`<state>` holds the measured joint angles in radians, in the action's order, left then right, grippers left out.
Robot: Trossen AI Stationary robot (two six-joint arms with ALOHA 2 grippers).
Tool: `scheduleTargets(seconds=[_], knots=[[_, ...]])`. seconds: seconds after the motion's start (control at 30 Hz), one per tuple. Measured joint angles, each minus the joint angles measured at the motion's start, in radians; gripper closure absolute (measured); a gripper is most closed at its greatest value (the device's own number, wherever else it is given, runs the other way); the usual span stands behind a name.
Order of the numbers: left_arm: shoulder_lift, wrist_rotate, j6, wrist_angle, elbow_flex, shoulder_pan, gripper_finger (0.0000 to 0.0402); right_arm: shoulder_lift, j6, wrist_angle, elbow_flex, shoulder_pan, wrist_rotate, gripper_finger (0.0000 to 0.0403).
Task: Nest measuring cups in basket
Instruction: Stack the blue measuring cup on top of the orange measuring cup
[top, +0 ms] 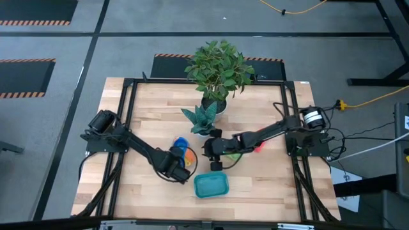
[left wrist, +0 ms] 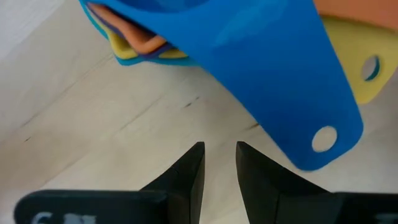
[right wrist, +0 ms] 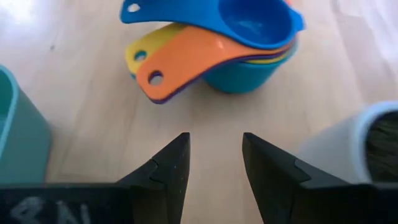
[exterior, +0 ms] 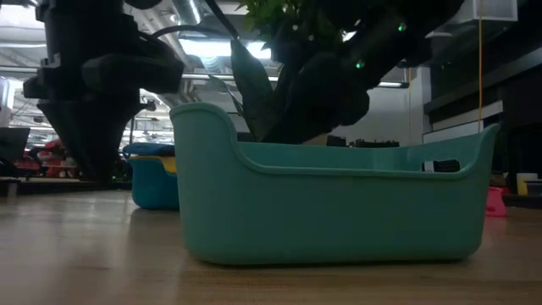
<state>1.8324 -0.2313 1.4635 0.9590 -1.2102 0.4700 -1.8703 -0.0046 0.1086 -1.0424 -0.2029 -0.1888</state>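
The measuring cups (right wrist: pixel 242 43) sit nested in one stack on the wood, bright blue on top, then orange, yellow and a teal one at the bottom, their flat handles fanned out. The stack (top: pixel 182 151) lies between both arms. My left gripper (left wrist: pixel 221 155), open by a narrow gap, hovers just short of the blue handle's holed end (left wrist: pixel 323 138). My right gripper (right wrist: pixel 214 149) is open, tilted halfway down and aimed at the stack from its right, a short way off. The teal basket (top: pixel 211 185) stands empty near the front edge. A green cup (top: pixel 233 155) and a pink-red cup (top: pixel 258 148) lie under the right arm.
A white plant pot (right wrist: pixel 348 143) with leafy plants (top: pixel 217 70) stands just beyond the right gripper toward the far edge. The basket's wall (right wrist: pixel 18 124) is close on the right gripper's other side. In the low view, the basket (exterior: pixel 339 203) fills the foreground, with the stack (exterior: pixel 152 178) behind it.
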Motion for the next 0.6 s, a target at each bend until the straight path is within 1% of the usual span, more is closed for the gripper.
scheduleTargets(seconds=[0.1, 0.37, 0.6], knots=[[0.0, 0.006, -0.005, -0.014, 0.0, -0.008, 0.0317, -0.025, -0.002, 0.036, 0.0, 0.007, 0.033, 0.025], [0.0, 0.01, -0.007, -0.019, 0.0, -0.01, 0.0317, -0.092, -0.004, 0.145, 0.0, 0.025, 0.034, 0.025], [0.0, 0.009, -0.008, -0.036, 0.0, -0.012, 0.0317, -0.124, 0.0, 0.189, 0.0, 0.031, 0.035, 0.025]])
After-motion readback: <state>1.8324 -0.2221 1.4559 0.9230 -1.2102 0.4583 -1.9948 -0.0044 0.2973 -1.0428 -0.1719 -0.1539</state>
